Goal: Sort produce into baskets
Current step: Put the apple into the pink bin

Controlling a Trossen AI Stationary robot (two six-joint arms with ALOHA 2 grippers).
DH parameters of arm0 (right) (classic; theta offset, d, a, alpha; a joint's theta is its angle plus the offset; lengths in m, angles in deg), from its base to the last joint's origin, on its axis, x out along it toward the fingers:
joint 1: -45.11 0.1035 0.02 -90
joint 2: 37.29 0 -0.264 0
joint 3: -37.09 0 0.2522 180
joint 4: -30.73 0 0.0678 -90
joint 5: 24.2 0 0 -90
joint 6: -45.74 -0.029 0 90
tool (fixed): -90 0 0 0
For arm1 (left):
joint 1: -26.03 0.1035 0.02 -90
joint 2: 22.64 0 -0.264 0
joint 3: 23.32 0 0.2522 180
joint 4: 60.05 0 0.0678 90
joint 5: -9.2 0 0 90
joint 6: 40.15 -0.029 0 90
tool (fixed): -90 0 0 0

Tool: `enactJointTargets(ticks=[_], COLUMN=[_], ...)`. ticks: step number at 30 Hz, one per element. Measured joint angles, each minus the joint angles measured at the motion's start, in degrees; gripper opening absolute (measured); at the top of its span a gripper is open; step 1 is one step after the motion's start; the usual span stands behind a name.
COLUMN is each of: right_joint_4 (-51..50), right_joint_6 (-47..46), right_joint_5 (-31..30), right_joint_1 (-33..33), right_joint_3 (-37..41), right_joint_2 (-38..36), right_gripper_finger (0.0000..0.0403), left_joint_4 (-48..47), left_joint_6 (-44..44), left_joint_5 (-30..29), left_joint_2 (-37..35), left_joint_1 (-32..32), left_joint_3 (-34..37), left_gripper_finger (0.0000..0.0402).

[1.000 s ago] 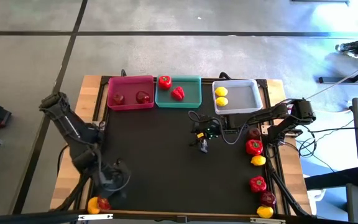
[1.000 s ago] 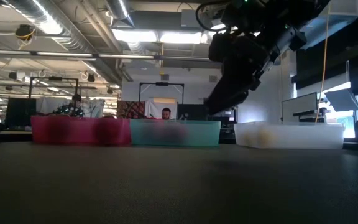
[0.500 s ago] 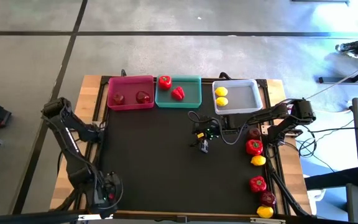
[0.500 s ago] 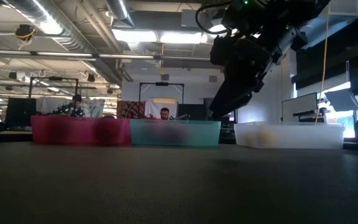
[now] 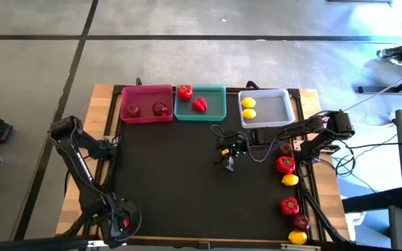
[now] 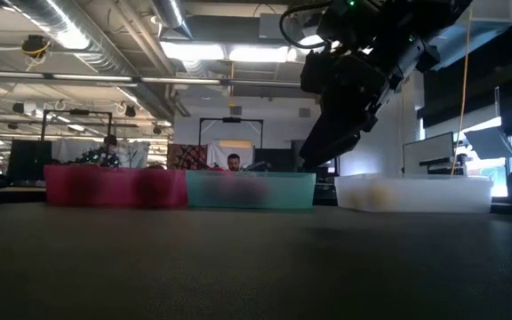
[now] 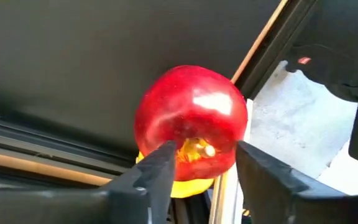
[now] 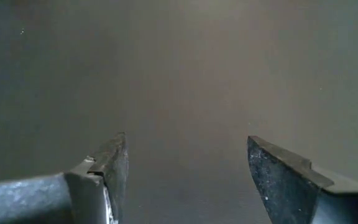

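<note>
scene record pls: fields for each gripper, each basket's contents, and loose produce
left gripper: near-left table corner, open, fingers either side of a red apple with a lemon under it
right gripper: open, empty, above the mat at mid-table
pink basket: two apples
teal basket: one pepper inside, one at its far-left corner
white basket: two lemons
loose produce: row of red and yellow items along the right edge
</note>
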Motion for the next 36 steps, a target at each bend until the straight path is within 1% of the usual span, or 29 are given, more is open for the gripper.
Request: enactJointTargets(ticks=[5,11,13,18,28,32,36], right_joint_4=[-0.02,-0.04,-0.04,-0.04,-0.07,-0.12,-0.80], right_joint_6=[0.20,0.20,0.20,0.20,0.20,0.42,0.61], right_joint_5=[0.04,0.07,0.07,0.09,0.09,0.11,0.13], right_joint_1=[0.00,0.00,0.00,0.00,0.00,0.00,0.00], right_joint_3=[-0.01,-0.01,-0.01,-0.01,-0.01,-0.01,-0.03], right_joint_2=[-0.01,-0.02,-0.02,-0.02,-0.02,-0.02,-0.02], right_gripper_finger=[0.0260,0.0260,0.0260,0.0260,0.0260,0.0260,0.0260], left_joint_4=[-0.49,-0.63,-0.60,-0.84,-1.02,-1.63,-4.40], left_joint_6=[0.46,-0.28,-1.06,-1.28,-1.07,-0.95,-2.53], left_joint_5=[0.26,0.28,-0.12,-2.37,-2.86,-3.03,-4.56], left_joint_2=[0.07,0.07,0.07,0.07,-0.41,-2.17,-3.54], left_joint_1=[0.00,0.02,0.02,0.02,0.24,1.38,3.38], left_joint_3=[0.02,0.02,0.02,0.01,0.02,0.02,-0.94], left_gripper_finger=[0.0106,0.0028,0.0010,0.0010,0.0002,0.0000,0.0000])
